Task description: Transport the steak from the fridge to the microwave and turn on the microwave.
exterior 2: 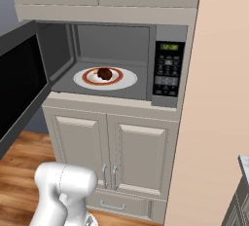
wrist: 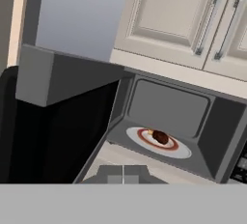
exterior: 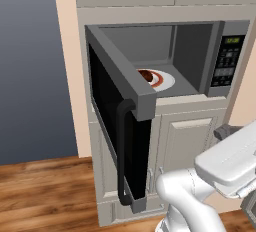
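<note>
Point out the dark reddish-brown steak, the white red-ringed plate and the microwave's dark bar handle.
steak (exterior 2: pixel 104 73), right base view, top of the lump.
plate (exterior 2: pixel 127 80), right base view, bare white rim at right.
handle (exterior: pixel 120 151), left base view, middle of the vertical bar.

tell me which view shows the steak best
The right base view: the steak sits unobstructed on the plate inside the open microwave. In the left base view the door's top edge hides part of it. The hand view shows it whole but tilted.
</note>
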Robot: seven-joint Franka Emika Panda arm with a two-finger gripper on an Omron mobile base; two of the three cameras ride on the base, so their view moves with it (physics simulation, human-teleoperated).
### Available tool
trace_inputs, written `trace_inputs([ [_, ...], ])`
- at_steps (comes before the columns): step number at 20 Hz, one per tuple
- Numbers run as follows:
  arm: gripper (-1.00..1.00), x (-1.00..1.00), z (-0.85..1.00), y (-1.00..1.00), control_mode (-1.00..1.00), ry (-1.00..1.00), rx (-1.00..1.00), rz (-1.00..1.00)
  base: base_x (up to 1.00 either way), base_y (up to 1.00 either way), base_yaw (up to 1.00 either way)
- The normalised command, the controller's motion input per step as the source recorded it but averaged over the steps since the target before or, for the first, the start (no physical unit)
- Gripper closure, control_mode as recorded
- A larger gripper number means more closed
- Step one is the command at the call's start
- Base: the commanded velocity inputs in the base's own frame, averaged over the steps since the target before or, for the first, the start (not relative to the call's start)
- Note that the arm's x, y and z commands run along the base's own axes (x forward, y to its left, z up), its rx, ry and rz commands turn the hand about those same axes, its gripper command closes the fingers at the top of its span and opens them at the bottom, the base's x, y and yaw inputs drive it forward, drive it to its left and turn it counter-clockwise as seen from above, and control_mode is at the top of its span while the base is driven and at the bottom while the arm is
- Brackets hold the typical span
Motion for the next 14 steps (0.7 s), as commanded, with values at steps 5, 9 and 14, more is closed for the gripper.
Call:
trace_inputs([
  [5,1.00,-0.08,-0.17,0.18,-1.00,-0.10,0.00,-0.03,0.00,0.00,0.00],
  [9,1.00,-0.15,-0.05,0.16,-1.00,-0.10,0.00,-0.05,0.00,0.00,0.00],
  [14,1.00,-0.07,-0.02,0.19,-1.00,-0.07,0.00,-0.07,0.00,0.00,0.00],
])
